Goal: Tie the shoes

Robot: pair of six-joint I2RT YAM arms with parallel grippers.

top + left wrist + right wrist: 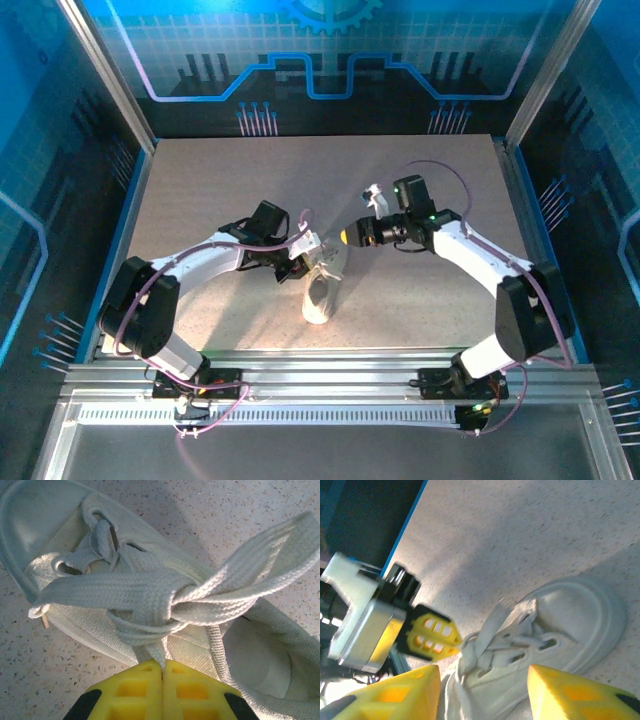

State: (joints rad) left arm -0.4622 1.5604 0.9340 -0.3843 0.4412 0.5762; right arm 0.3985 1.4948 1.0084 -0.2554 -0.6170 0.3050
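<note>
Standing by the table (200, 200), I see the sneaker (321, 292) lying flat between the two arms, its long axis running roughly from the near edge toward the far one. The left gripper (162, 680) has its yellow fingers pressed together, clamped on a strand of the laces (150, 600) that comes straight down out of the knot and vanishes between the tips. The knot sits just ahead of those fingers, the shoe's opening is just beside them on one side, and the laced part runs away ahead on the other. From the knot a flat loop stretches off, well clear of the left fingers. The right gripper (485, 695) hangs with its fingers well apart and nothing between them. The lacing lies just ahead of the gap, with the toe cap beyond its right-hand finger and the left gripper's yellow tips beyond the other. A blurred length of lace rises ahead of that gap, though I cannot tell which strand it is. I'd judge the bow half made: one strand is pinned, and the free loop lies closer to the left fingers than to the open right ones. The next move would hinge on bringing those fingers across the shoe's long axis and onto that loop.
</note>
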